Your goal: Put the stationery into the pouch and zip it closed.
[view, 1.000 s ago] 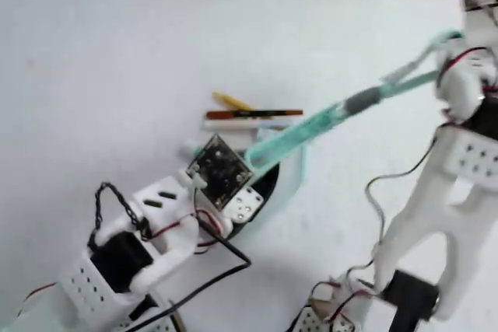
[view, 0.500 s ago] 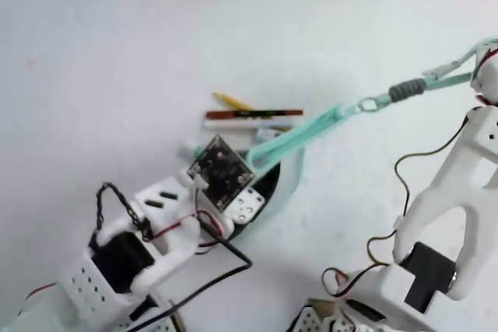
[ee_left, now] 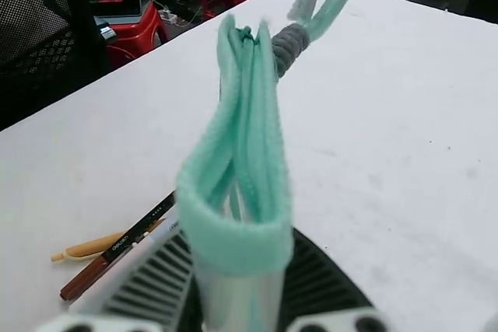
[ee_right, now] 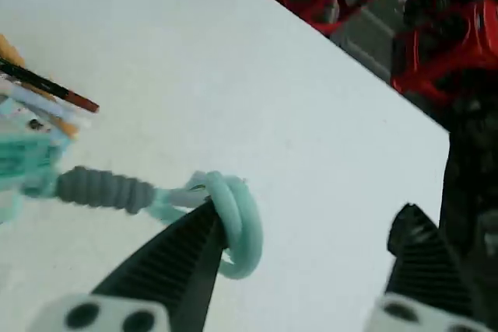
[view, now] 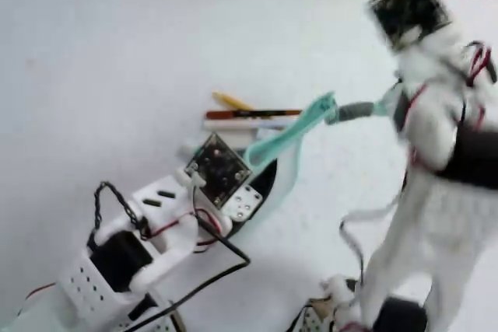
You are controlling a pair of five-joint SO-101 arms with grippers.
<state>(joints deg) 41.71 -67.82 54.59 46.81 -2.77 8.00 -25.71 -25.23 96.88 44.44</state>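
Beside the pens (view: 253, 115), the left gripper (ee_left: 233, 289) clamps the pouch (ee_left: 241, 176); the right gripper (ee_right: 311, 223) gapes wide, so the pull cord (ee_right: 245, 231) may slip off.

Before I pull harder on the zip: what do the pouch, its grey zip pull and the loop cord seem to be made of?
The pouch looks like soft see-through plastic, with mint green edging; no weave shows. The grey zip pull is probably rubber or soft plastic, matte with moulded ribs. The loop cord looks smooth and slightly glossy, possibly rubbery plastic or nylon.
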